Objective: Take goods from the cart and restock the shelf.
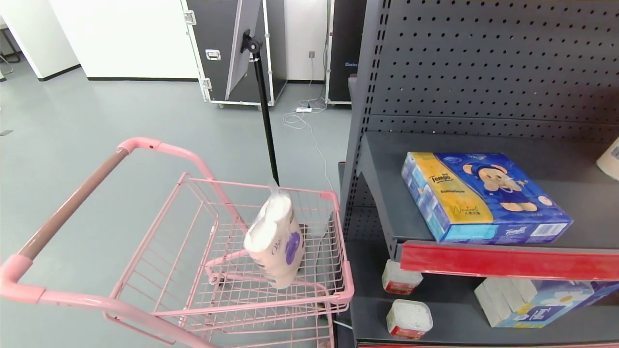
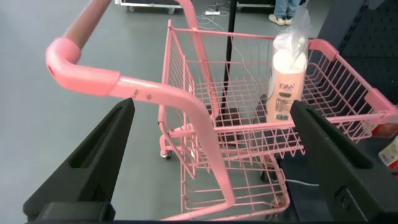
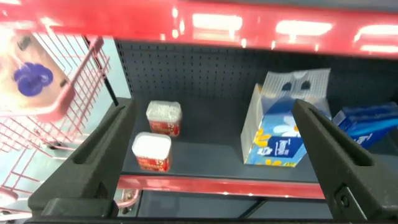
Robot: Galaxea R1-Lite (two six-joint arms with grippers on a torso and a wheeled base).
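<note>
A pink wire cart [image 1: 145, 304] stands left of the dark shelf unit [image 1: 387, 203]. One white soft pack with a purple print [image 1: 275, 237] stands upright in the cart's basket, near its shelf-side corner. In the left wrist view, my left gripper [image 2: 211, 162] is open, held behind the cart's handle [image 2: 87, 71], with the pack [image 2: 287, 81] well beyond it. My right gripper [image 3: 211, 162] is open and holds nothing; it faces the lower shelf below the red rail [image 3: 249, 25], short of two small tubs [image 3: 158, 134].
A blue and yellow tissue box [image 1: 483, 195] lies on the middle shelf. On the lower shelf stand two tubs [image 1: 404, 299] and a white and blue tissue pack [image 1: 532, 299]. A black stand pole [image 1: 266, 111] rises behind the cart. Open grey floor lies to the left.
</note>
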